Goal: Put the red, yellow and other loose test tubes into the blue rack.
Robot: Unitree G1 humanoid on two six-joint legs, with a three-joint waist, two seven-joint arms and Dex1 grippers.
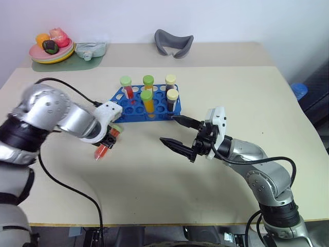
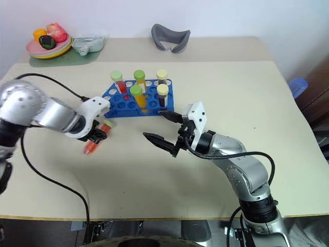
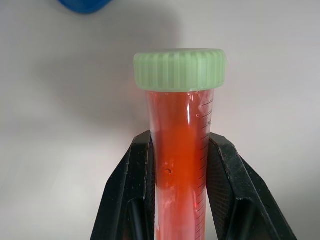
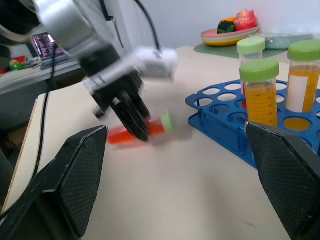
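Note:
A red test tube [image 1: 103,150] with a pale green cap hangs tilted just above the table, left of and in front of the blue rack [image 1: 134,111]. My left gripper [image 1: 106,142] is shut on it; in the left wrist view both black fingers [image 3: 140,175] press the sides of the red test tube [image 3: 180,150] below its cap. The rack holds several upright tubes with green or yellow caps, filled red, orange or dark. My right gripper [image 1: 168,129] stands open and empty, level, just in front of the rack's right end.
At the back left, a plate of toy food [image 1: 51,50] sits on a green mat beside a clear packet [image 1: 90,50]. A grey curved piece [image 1: 174,42] lies at the back centre. A blue object [image 1: 299,90] stands off the table's right edge.

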